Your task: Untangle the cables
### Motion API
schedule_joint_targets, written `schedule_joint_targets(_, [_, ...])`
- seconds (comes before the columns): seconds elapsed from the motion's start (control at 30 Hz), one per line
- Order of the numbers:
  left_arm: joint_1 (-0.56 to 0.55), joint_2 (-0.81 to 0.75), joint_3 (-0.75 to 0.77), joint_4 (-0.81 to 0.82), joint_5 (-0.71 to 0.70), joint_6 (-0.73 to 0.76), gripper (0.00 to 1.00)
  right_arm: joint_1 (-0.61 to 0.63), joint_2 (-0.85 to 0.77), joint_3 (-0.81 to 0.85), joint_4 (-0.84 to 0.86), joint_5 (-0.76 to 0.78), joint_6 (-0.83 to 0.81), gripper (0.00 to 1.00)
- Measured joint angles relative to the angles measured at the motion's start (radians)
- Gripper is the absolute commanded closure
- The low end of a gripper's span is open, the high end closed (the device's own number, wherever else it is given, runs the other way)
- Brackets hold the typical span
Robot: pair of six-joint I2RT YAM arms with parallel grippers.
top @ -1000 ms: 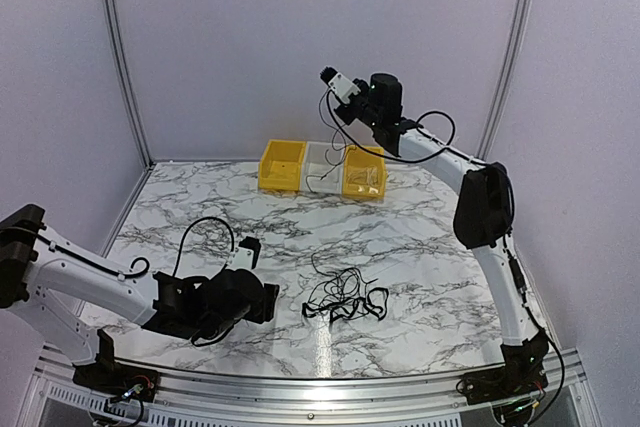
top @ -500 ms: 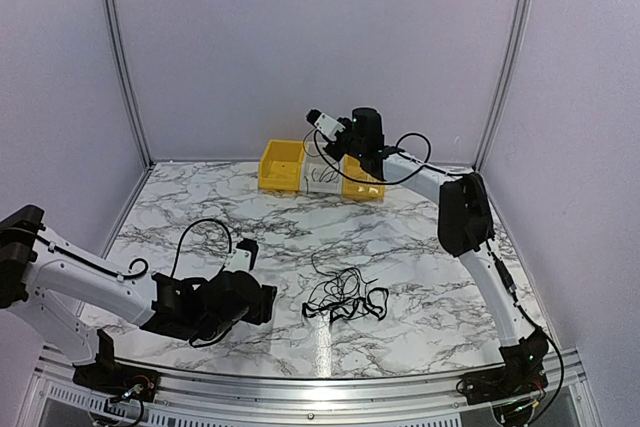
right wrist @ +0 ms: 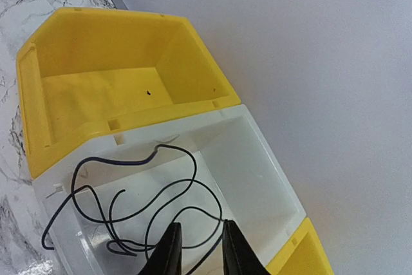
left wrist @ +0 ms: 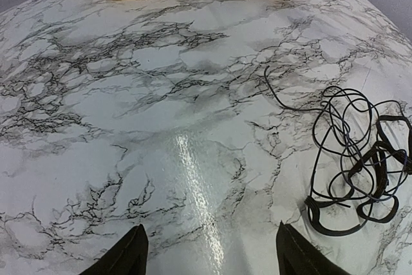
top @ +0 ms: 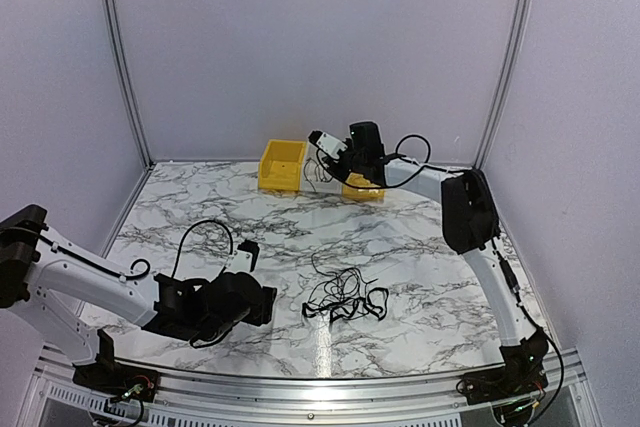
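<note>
The left pincer [left wrist: 209, 259] sits low over the desk [left wrist: 129, 94], jaws wide and empty, with the tangle of cables [left wrist: 357, 165] lying on the desk ahead to its right. The right pincer [right wrist: 201, 249] hangs over the white bin [right wrist: 257, 159] beside a yellow bin [right wrist: 96, 88], jaws narrow. One loose cable [right wrist: 116, 161] coils in the white bin and runs up into the gap, though I cannot tell whether it is pinched.
</note>
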Motion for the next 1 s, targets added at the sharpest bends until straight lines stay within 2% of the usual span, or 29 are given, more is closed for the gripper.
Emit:
schedule_joint_targets(0.1, [0.0, 0.0, 0.0, 0.0, 0.0, 0.0, 0.29, 0.0, -0.066, -0.056, -0.043, 0.0, 0.013, 0.67])
schedule_joint_targets(0.33, [0.0, -0.002, 0.0, 0.0, 0.001, 0.0, 0.28, 0.0, -0.247, -0.107, -0.121, -0.028, 0.042, 0.58])
schedule_joint_targets(0.5, [0.002, -0.038, 0.0, 0.002, 0.0, 0.001, 0.24, 0.0, -0.404, -0.269, -0.139, -0.078, 0.084, 0.53])
schedule_joint_targets(0.6, [0.032, -0.066, 0.026, 0.0, 0.019, 0.005, 0.27, -0.001, -0.491, -0.394, -0.149, -0.119, 0.119, 0.5])
schedule_joint_targets(0.8, [0.23, -0.016, 0.259, 0.0, 0.166, 0.025, 0.42, -0.032, -0.733, -0.71, -0.168, -0.22, 0.201, 0.46])
schedule_joint_targets(0.9, [0.323, 0.091, 0.432, -0.015, 0.258, 0.046, 0.47, -0.087, -0.89, -0.859, -0.168, -0.278, 0.256, 0.45])
schedule_joint_targets(1.0, [0.388, 0.226, 0.605, -0.046, 0.336, 0.078, 0.47, -0.147, -1.038, -0.979, -0.163, -0.317, 0.288, 0.44])
